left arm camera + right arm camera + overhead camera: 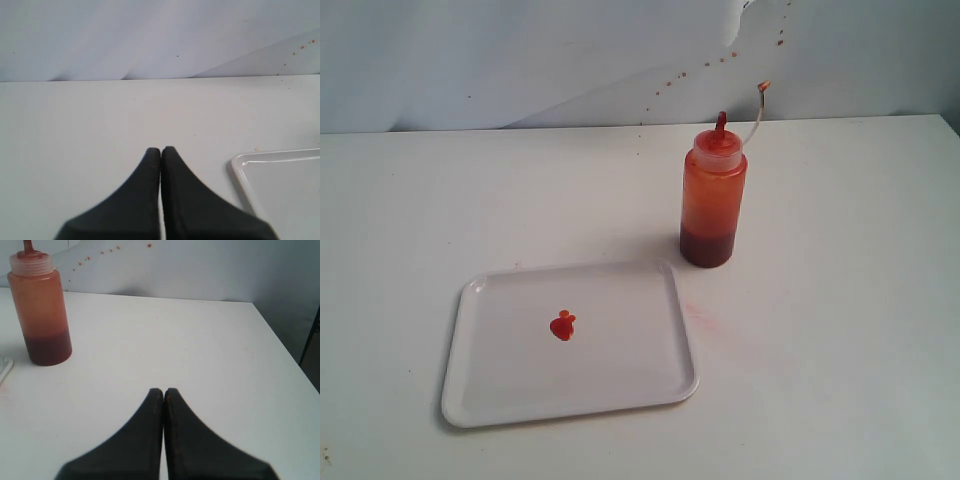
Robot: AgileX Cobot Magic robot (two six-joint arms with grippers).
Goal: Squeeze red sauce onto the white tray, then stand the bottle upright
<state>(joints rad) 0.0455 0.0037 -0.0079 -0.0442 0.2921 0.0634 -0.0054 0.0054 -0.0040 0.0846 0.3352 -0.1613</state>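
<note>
Task looks complete: red sauce [562,325] lies on the white tray [620,355], squeeze bottle [712,205] upright ahead of the closed, empty right gripper [163,391], left gripper [161,150] closed too.

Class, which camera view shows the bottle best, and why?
The exterior view: the bottle stands whole, nozzle and tether included. The right wrist view crops its nozzle tip; the left wrist view misses it entirely.
</note>
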